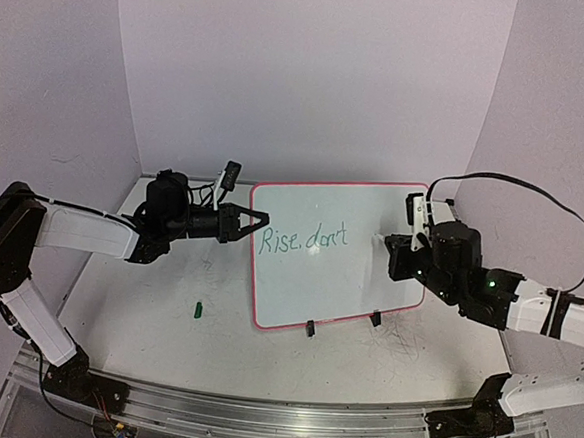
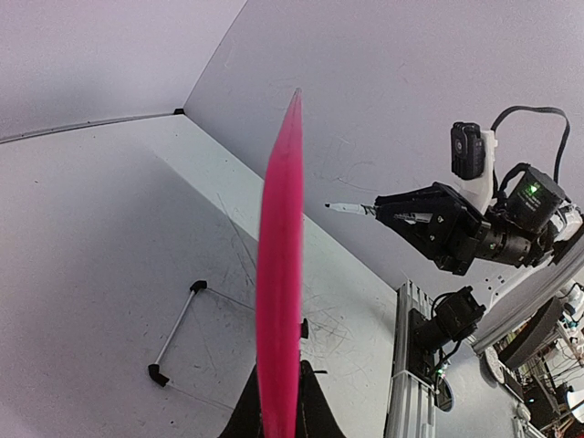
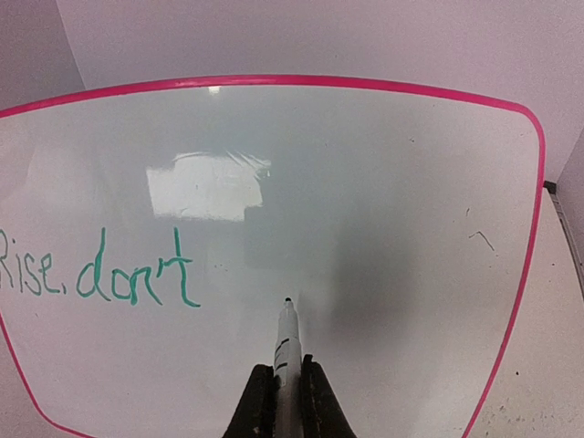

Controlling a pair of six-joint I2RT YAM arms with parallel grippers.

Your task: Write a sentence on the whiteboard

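The whiteboard [image 1: 353, 283] stands upright on two black clip feet, pink frame, with green writing "Rise. don't" [image 1: 306, 240] on its left half. My left gripper [image 1: 255, 220] is shut on the board's left edge, seen edge-on in the left wrist view [image 2: 283, 274]. My right gripper [image 1: 394, 248] is shut on a white marker [image 3: 286, 351]. The marker tip points at the board's face [image 3: 365, 228] just right of the "t" and a little lower, close to the surface. The right gripper with the marker also shows in the left wrist view [image 2: 383, 212].
A green marker cap [image 1: 196, 311] lies on the table left of the board. A thin white rod with black ends [image 2: 175, 333] lies behind the board. The aluminium rail [image 1: 288, 419] runs along the near edge. Walls close in at back and sides.
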